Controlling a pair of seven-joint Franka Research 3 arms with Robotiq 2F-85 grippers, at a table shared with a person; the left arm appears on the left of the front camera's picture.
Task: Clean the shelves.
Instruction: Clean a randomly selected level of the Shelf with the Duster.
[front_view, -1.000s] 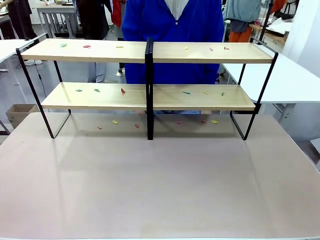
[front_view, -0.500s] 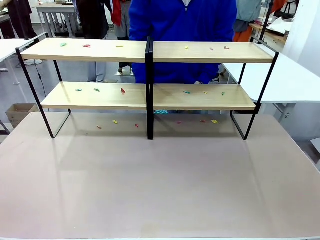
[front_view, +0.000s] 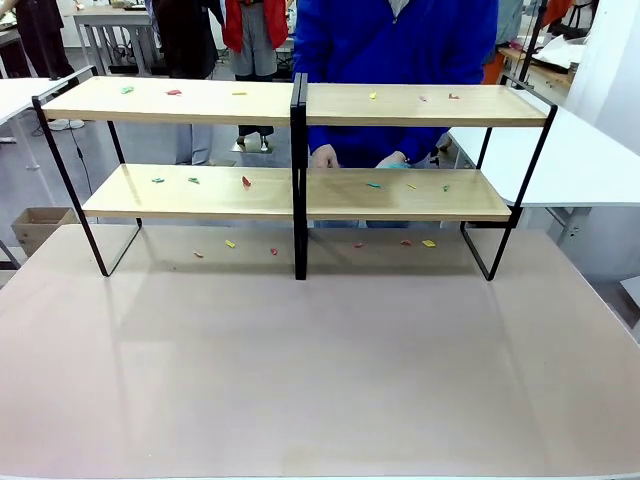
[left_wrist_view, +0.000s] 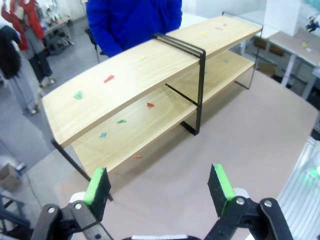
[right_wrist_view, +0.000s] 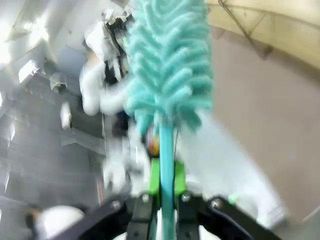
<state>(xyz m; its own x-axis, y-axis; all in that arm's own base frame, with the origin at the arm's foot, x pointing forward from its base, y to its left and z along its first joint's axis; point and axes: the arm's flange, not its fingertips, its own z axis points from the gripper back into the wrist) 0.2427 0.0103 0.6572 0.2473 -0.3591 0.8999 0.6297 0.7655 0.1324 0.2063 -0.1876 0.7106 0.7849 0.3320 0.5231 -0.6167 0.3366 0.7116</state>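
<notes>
The shelves (front_view: 200, 100) stand across the far half of the table: two pale boards in a black frame with a central post (front_view: 298, 170). Several small coloured scraps (front_view: 245, 182) lie on both boards and on the table beneath. In the left wrist view my left gripper (left_wrist_view: 159, 185) hangs open above the table, short of the shelves (left_wrist_view: 130, 80), with nothing between its green pads. My right gripper (right_wrist_view: 166, 187) is shut on the thin handle of a teal fluffy duster (right_wrist_view: 167, 60), whose head points away from the wrist; that view is blurred.
A person in a blue top (front_view: 400, 40) stands behind the shelves with both hands (front_view: 325, 157) at the lower board's back edge. The pinkish table (front_view: 320, 360) stretches wide in front. A white table (front_view: 590, 160) adjoins at the right.
The person in blue has shifted to the right, and both hands now show at the back of the lower board. The shelves and scraps have not moved.
</notes>
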